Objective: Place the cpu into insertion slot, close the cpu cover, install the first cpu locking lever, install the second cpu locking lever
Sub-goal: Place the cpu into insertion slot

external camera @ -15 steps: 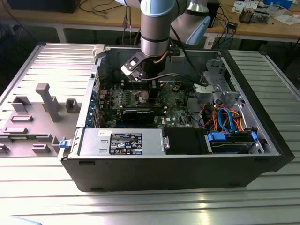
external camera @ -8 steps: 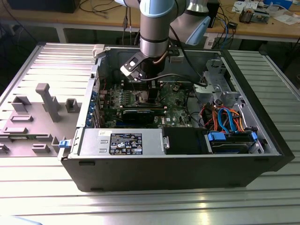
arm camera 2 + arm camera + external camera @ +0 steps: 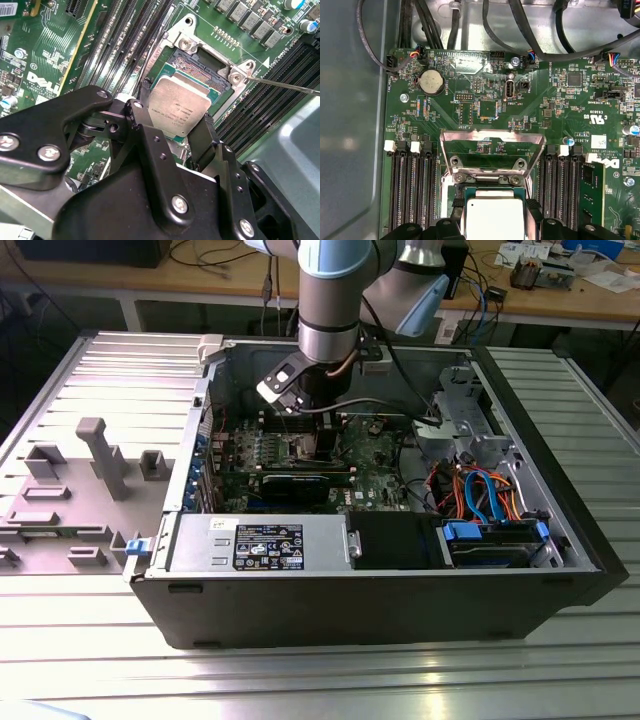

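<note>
None of the four steps looks finished. The gripper (image 3: 174,112) clenches the cpu (image 3: 180,100) by two edges, just over the insertion slot (image 3: 200,65) near the computer case's (image 3: 360,615) far wall. The cpu cover (image 3: 492,134) stands open, so cover and levers remain.

Below the gripper (image 3: 318,435) spreads a table (image 3: 300,680) of ribbed aluminium profiles, shining with pale light nearer the camera; beyond the gripper stands a wooden workbench (image 3: 200,285) with white legs (image 3: 130,312) and loose cables (image 3: 215,265); to its side, at the exterior view's left, rest grey plastic fixtures (image 3: 100,455).
</note>
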`<state>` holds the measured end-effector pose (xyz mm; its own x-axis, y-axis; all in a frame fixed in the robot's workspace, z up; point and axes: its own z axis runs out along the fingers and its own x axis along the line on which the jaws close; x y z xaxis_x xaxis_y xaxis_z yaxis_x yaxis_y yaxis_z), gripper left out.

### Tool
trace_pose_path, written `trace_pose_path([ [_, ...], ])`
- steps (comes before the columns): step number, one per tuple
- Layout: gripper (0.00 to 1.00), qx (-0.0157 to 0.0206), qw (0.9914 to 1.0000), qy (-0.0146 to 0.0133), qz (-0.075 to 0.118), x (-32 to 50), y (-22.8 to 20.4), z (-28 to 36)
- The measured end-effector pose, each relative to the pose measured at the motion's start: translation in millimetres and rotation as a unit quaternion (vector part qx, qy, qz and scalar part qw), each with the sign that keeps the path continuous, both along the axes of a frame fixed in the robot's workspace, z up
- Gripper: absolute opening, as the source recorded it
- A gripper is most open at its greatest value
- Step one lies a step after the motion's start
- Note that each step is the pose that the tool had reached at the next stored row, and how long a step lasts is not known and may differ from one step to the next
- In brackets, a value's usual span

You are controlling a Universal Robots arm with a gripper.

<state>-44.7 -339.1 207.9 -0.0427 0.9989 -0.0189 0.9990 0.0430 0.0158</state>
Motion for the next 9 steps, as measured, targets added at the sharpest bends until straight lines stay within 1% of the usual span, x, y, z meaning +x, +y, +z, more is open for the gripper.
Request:
trace_pose_path([
  [5, 0.55, 0.0008, 1.00000, 0.0000, 0.000, -1.1, 0.3, -1.1],
  [9, 0.55, 0.0007, 1.00000, 0.0000, 0.000, -1.3, 0.6, -2.8],
])
